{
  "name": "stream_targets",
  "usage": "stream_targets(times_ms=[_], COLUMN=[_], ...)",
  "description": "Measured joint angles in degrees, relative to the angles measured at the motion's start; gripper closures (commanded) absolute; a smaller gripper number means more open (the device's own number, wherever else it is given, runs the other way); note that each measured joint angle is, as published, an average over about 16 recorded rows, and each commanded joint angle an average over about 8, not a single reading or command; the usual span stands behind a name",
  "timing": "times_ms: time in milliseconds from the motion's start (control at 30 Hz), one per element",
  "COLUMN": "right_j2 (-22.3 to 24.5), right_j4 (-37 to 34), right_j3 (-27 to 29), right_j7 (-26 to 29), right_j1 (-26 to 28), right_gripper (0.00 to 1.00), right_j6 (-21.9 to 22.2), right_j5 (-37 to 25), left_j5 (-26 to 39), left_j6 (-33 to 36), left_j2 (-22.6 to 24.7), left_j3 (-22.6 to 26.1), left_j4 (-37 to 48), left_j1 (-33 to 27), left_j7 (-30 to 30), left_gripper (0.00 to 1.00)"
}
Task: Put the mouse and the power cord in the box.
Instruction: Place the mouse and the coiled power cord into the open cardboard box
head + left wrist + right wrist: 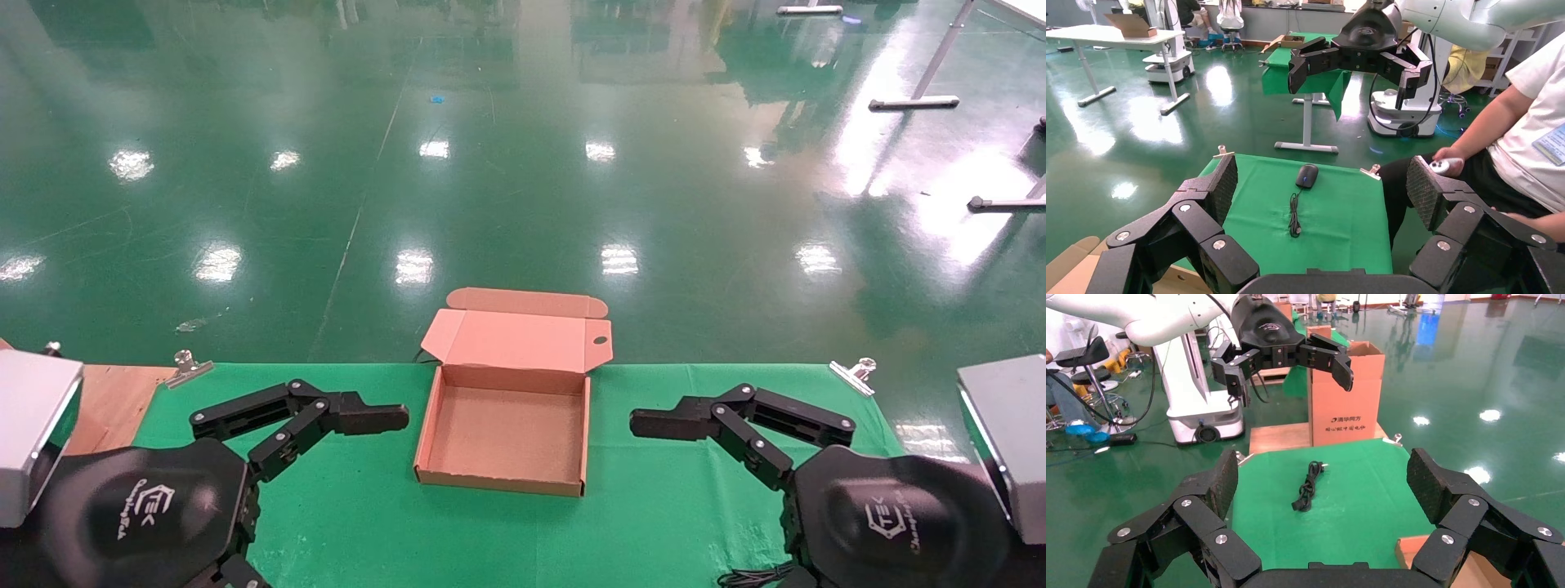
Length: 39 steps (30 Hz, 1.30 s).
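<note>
Here, head view: shallow brown cardboard mailer box (507, 429) open and empty at centre of green cloth-covered table (654, 506), hinged lid (523, 336) tipped back past the far edge. Left gripper (359, 490) hovering on the box's left, right gripper (678, 490) on its right, both apart from it, fingers spread wide, holding nothing. Silver binder clips (851, 374) at the far corners of the cloth.

Left wrist view: own fingers (1220, 187) splayed wide; small black oval mouse (1307, 175) lying on the green cloth well apart from them, thin black wire (1294, 214) trailing toward the camera. Right gripper higher up, farther off.

Right wrist view: own fingers (1223, 478) spread open; thick black looped power cord (1308, 486) lying on the cloth between the fingers' lines of sight, not touched. Tall cardboard carton (1346, 395) beyond the table.
</note>
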Motion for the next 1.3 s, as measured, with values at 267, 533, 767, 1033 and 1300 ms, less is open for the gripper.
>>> stream_targets(times_ms=[267, 533, 767, 1033, 1300], right_j2=[0.0, 0.1, -0.3, -2.5, -7.4], right_j4=[0.0, -0.2, -1.5, -3.0, -4.2], right_j3=[0.0, -0.6, -3.7, -12.1, -22.0], right_j7=[0.0, -0.4, -2.5, -7.0, -11.7], right_j1=[0.0, 0.0, 1.8, 8.8, 16.8], right_gripper=[0.00, 0.00, 0.00, 0.00, 0.00], right_j6=[0.0, -0.2, -1.7, -3.6, -2.2], right_j5=[0.0, -1.3, -8.7, -27.5, -50.1], left_j5=[0.0, 1.8, 8.7, 24.1, 42.3], left_j6=[0.0, -0.1, 0.6, 2.5, 2.3], left_j2=[0.0, 0.3, 2.1, 4.9, 7.1], left_j3=[0.0, 1.0, 4.6, 12.1, 20.1], left_j4=[0.0, 0.5, 3.3, 9.6, 17.7], left_j1=[0.0, -0.2, -2.2, -7.4, -13.3], left_j7=[0.0, -0.2, 0.4, 4.3, 12.2], left_gripper=[0.00, 0.00, 0.00, 0.00, 0.00])
